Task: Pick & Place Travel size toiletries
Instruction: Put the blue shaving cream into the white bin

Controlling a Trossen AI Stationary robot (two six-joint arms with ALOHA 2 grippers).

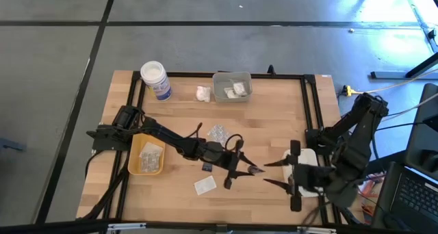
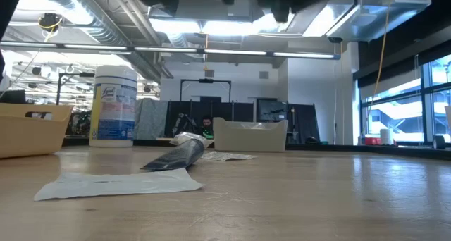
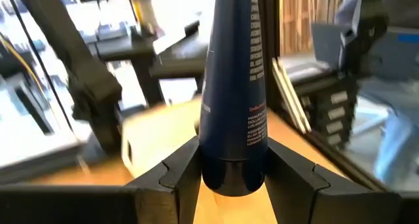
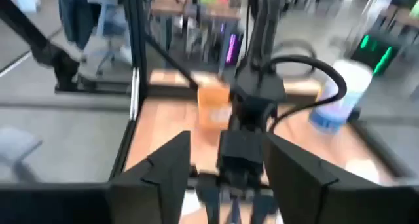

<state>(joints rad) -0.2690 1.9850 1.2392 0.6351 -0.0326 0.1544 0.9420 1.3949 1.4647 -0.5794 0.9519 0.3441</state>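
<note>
White jar [image 1: 155,79], yellow tray [image 1: 133,160], clear tray [image 1: 232,95].

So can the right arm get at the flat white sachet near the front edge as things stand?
Probably yes: the right pincer is open and empty, and the sachet lies flat in the open; only the left pincer, holding the dark tube, sits between them.

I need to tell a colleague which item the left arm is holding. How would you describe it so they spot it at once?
Start at the yellow tray near the table's left edge and follow the left arm toward the middle. In the left gripper, held above the table, is a dark tube. Unlike the flat white sachet and clear blister pack nearby, it is dark blue, tapered, with small printed text.
</note>
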